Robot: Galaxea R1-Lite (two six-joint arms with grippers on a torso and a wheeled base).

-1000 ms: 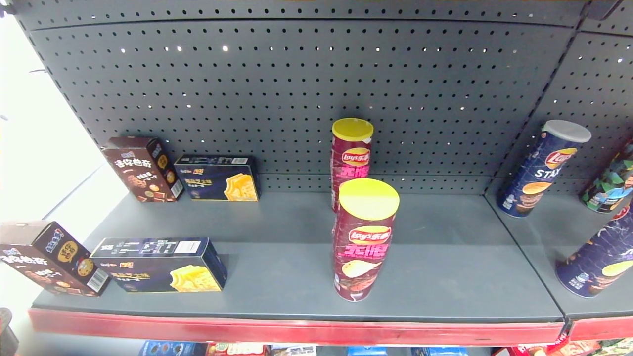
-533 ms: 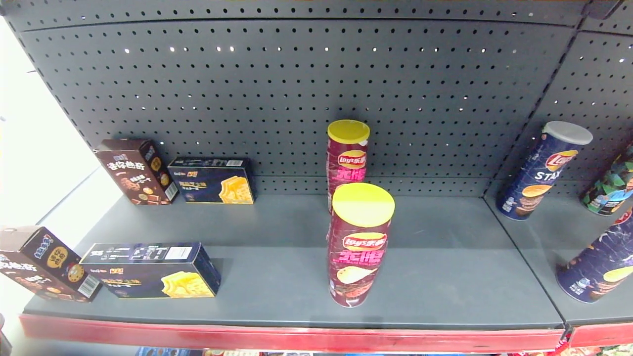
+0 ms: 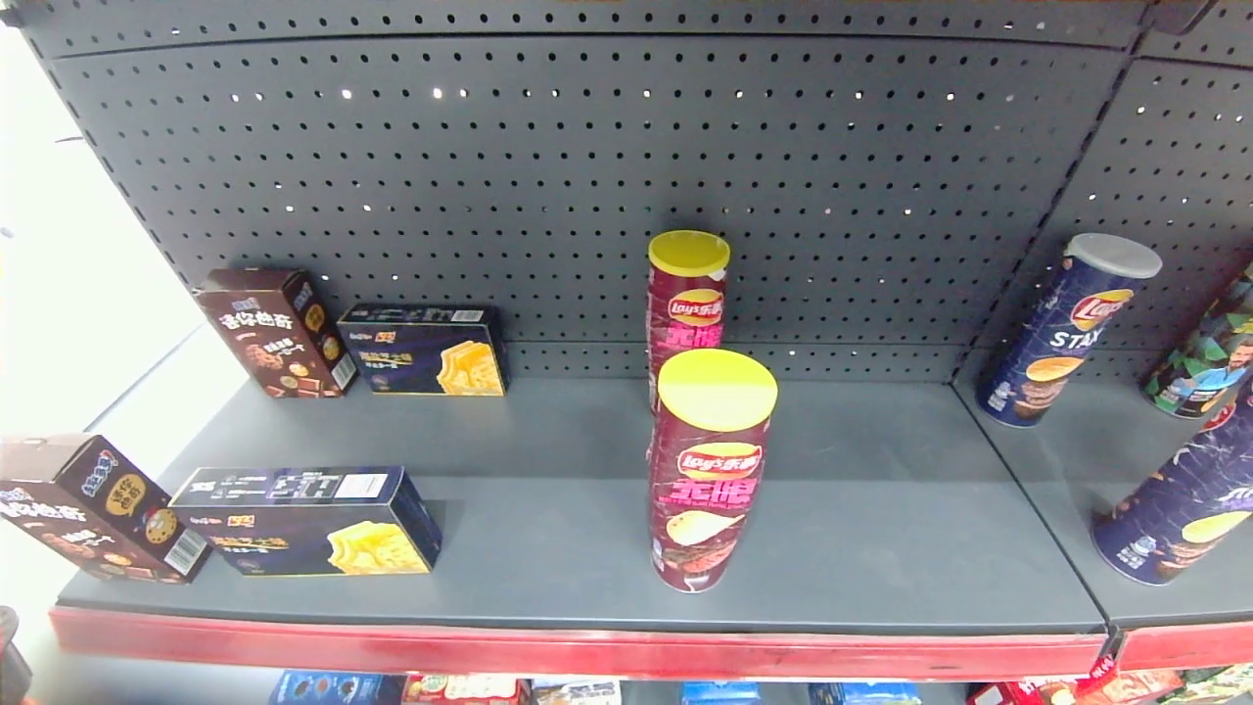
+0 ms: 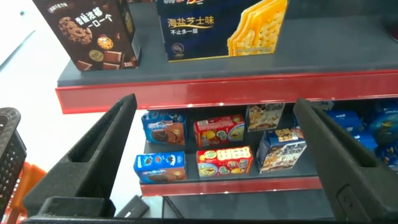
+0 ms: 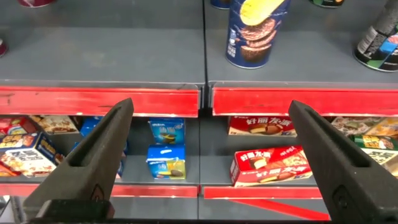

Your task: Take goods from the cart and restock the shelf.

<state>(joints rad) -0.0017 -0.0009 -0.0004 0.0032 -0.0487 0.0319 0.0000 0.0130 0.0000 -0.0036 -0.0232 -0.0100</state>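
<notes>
Head view: shelf (image 3: pixel 881 509) holds front chip can (image 3: pixel 707 470); left hand (image 4: pixel 214 102), right hand (image 5: pixel 210 104) released, empty.

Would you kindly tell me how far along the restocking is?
Looks done: red chip cans and biscuit boxes stand on the shelf. In hand: nothing; left claw and right claw are open, empty. Left: bare shelf beside the cans, likely to fill.

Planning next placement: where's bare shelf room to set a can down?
Biggest bare patch: right of the front red can, up to the shelf seam. Also between front cracker box and that can. Crowded: left end with cookie boxes; right bay with blue cans.
</notes>
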